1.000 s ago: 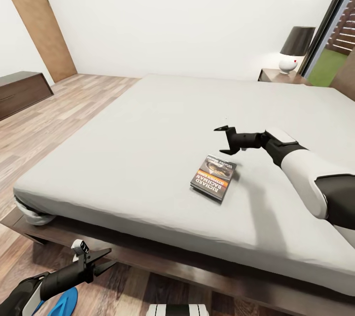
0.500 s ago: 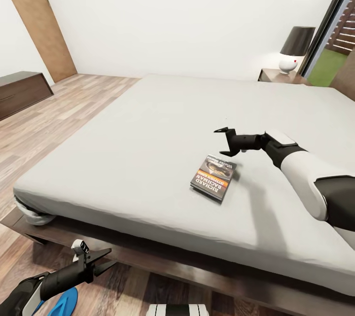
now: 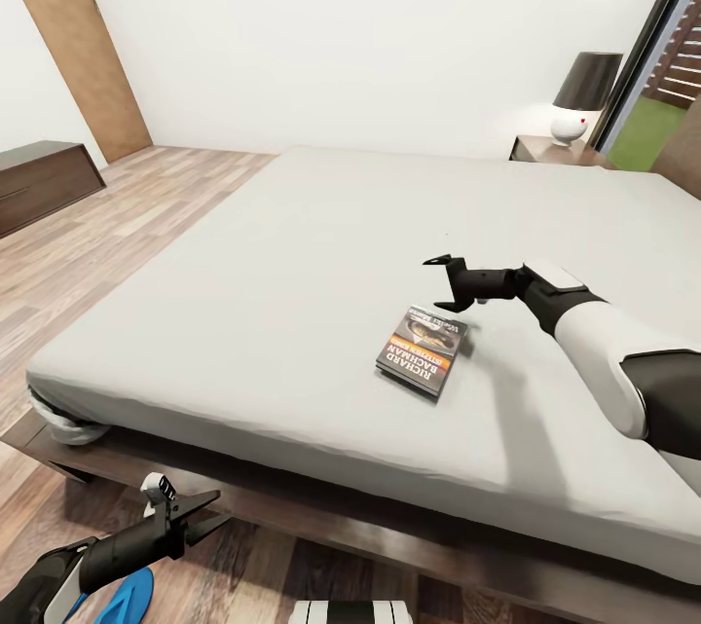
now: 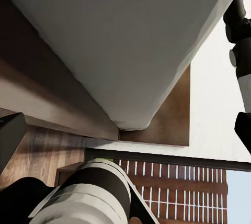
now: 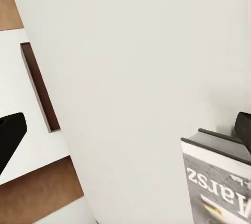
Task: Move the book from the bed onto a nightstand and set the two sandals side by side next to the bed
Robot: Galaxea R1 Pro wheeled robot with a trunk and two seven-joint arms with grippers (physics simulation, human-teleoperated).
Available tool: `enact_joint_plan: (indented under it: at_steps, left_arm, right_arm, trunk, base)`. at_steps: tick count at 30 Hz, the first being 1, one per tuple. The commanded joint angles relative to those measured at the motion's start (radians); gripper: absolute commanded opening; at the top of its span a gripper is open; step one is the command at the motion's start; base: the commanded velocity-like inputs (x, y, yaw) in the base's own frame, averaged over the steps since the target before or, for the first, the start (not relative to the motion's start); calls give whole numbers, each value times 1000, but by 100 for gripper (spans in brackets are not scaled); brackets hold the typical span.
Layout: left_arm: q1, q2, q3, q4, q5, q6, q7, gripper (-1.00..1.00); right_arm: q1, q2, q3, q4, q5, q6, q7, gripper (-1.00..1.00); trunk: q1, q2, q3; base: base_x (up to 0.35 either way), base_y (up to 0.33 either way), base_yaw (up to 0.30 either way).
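The book (image 3: 423,350) lies flat on the bed (image 3: 292,244), right of centre frame, long axis running up-right to down-left. The right gripper (image 3: 441,281) hovers just above its upper end, jaws wide, empty. The left gripper (image 3: 200,515), lower left, also open, is far off.

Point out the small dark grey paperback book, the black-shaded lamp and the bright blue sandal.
Small dark grey paperback book (image 3: 423,350): head view, cover middle.
Black-shaded lamp (image 3: 587,81): head view, shade.
Bright blue sandal (image 3: 125,597): head view, sole.
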Motion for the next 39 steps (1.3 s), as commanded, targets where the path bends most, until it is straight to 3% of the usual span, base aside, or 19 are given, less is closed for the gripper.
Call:
enact_joint_plan:
  at_steps: [1,26,39]
  left_arm:
    - [0,0,0,0,-1,11,-4,100]
    - [0,0,0,0,-1,11,-4,100]
    - [0,0,0,0,-1,11,-4,100]
  right_arm:
    - [0,-1,5,-2,-11,1,-8,100]
    - [3,-13,6,-2,-10,1,-8,100]
    - [7,-14,6,-2,23,3,-8,100]
  trunk:
    - [0,0,-1]
    - [0,0,-1]
    - [0,0,-1]
  base:
    - [0,0,0]
    - [0,0,0]
    - [0,0,0]
